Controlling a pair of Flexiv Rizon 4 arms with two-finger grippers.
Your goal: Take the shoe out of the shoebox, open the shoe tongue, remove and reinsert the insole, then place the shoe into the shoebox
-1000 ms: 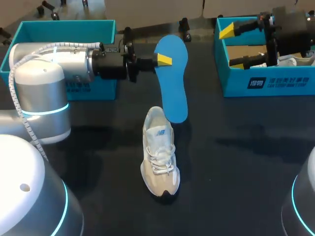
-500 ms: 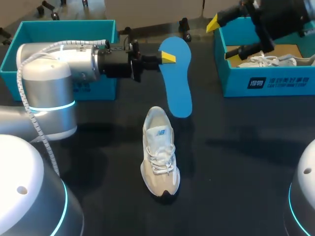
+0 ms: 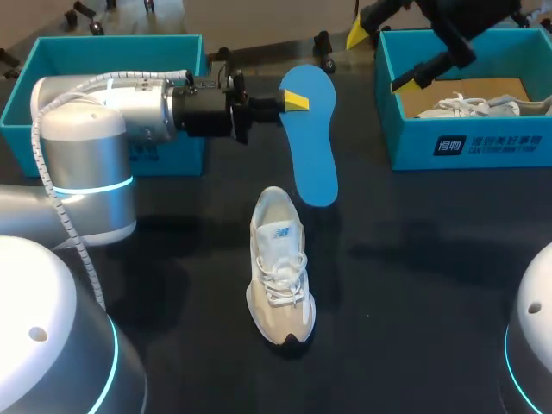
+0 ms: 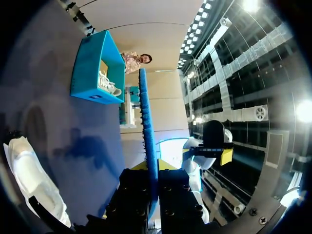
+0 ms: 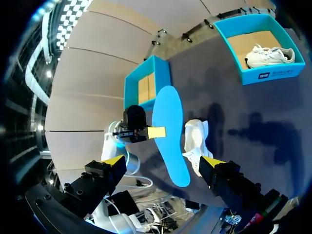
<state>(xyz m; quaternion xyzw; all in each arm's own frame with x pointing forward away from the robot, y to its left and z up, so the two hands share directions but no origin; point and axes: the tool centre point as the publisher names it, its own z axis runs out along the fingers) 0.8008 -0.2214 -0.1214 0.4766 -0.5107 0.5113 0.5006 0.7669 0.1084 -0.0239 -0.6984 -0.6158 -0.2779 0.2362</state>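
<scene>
Shoe [image 3: 280, 263]: pale sneaker, upright on its sole, middle of the dark desk [image 3: 414, 302]. Toe toward the robot, laces up. Neither arm touches it.

Insole [image 3: 309, 138]: blue, off the desk, hanging long-ways just beyond the shoe's heel end. Left pincer [image 3: 289, 103] comes in from the side and is clamped on the insole near its upper, wider end. In the left wrist view the insole [image 4: 146, 122] runs edge-on straight out from the closed pincer [image 4: 152, 168], with the shoe [image 4: 29, 175] off to one side below.

Right pincer [image 3: 382, 59]: raised over the far corner of the right shoebox [image 3: 466, 142], fingers spread wide, holding nothing. A second white shoe [image 3: 470, 106] lies inside that box. In the right wrist view the yellow tips stand far apart [image 5: 160, 162], with the insole [image 5: 170, 131] and the shoe [image 5: 195, 139] well ahead of them.

Left shoebox [image 3: 112, 52]: teal, at the far left behind the left arm.
</scene>
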